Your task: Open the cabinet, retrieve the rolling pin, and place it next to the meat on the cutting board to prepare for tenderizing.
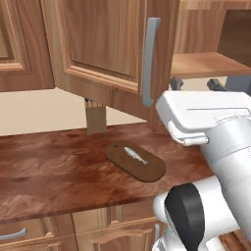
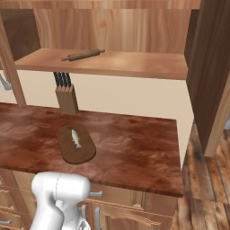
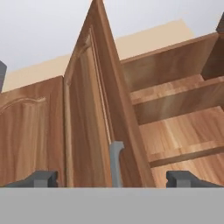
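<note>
Above the counter [image 2: 134, 148], the cabinet [image 1: 105, 49] stands with one door swung open, its grey bar handle [image 3: 116, 164] rising near the gripper [image 3: 117, 178] fingertips, which stand wide apart, gripping nothing. Below lies the cutting board [image 2: 76, 146], near the knife block [image 2: 67, 99], with the meat [image 2: 77, 138] on it. On the cabinet shelf [image 2: 134, 65] rests the rolling pin [image 2: 83, 55].

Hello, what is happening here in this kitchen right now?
A white robot arm is working at the cabinet. One door already stands open, and the open gripper sits near its grey handle, not clamped on it. The rolling pin lies on the lower shelf inside, not yet picked up. On the counter, the meat lies on the cutting board, with a knife block behind it.
</note>
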Tool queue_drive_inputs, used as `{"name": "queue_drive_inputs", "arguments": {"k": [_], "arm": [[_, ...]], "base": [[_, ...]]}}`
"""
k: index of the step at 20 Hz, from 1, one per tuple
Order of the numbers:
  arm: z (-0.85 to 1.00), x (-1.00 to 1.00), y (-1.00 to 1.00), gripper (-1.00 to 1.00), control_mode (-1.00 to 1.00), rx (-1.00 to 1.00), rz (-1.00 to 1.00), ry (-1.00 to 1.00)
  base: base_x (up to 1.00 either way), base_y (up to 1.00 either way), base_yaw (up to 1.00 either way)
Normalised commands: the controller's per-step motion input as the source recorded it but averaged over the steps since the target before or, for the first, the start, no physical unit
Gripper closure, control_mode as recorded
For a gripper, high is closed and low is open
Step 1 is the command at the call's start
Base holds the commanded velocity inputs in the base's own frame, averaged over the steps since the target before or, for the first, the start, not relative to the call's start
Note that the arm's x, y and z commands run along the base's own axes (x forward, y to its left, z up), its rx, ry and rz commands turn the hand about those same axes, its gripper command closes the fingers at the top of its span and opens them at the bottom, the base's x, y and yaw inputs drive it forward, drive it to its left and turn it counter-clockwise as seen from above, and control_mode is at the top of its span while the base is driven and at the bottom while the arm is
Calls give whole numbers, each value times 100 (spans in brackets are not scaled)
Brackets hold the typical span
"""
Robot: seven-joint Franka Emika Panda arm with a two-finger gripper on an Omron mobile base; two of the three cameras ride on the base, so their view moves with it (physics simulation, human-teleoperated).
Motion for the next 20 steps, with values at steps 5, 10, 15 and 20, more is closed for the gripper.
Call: {"name": "queue_drive_inputs", "arguments": {"k": [5,10,15,20], "arm": [[-3,-37,-82,-100,-100,17,6,-2],[-20,9,-99,-100,-100,17,14,0],[-25,36,-84,-100,-100,17,22,0],[-30,73,-49,-100,-100,14,32,9]], "base": [[0,0,0],[0,0,0],[0,0,0],[0,0,0]]}}
